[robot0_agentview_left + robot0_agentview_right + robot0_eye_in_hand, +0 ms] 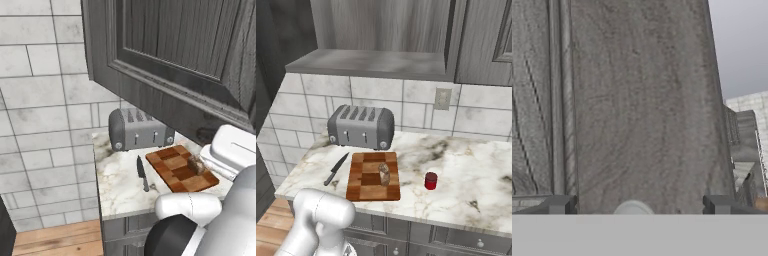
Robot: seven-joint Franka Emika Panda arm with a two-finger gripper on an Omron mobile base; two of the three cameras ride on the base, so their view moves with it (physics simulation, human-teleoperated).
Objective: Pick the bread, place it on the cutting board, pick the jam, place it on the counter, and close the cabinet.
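Left base view: white arm segments rise at lower right, bent upward and out past the frame edge. The cabinet (170, 55) door hangs swung out over the bench (120, 185). Below it stands a grey toaster (140, 129). A black-handled knife (142, 172) lies just left of the cutting board (181, 169); the bread (195, 164) rests on the board's far right part.

Right base view: the arm's white elbow sits at lower left. The bread (384, 174) stands on the cutting board (374, 176), right of centre. A small red jam jar (430, 180) stands on the bench (466, 170), near the board's right edge, not touching. The toaster (361, 126) is behind the board, the knife (336, 168) to its left.

Hand view: the end effector (638, 205) is spread wide, holding nothing, its two dark fingertips (559, 204) pointed at the cabinet (637, 100) door face. The pale round knob (633, 208) sits between the tips at the bottom edge; contact cannot be told.
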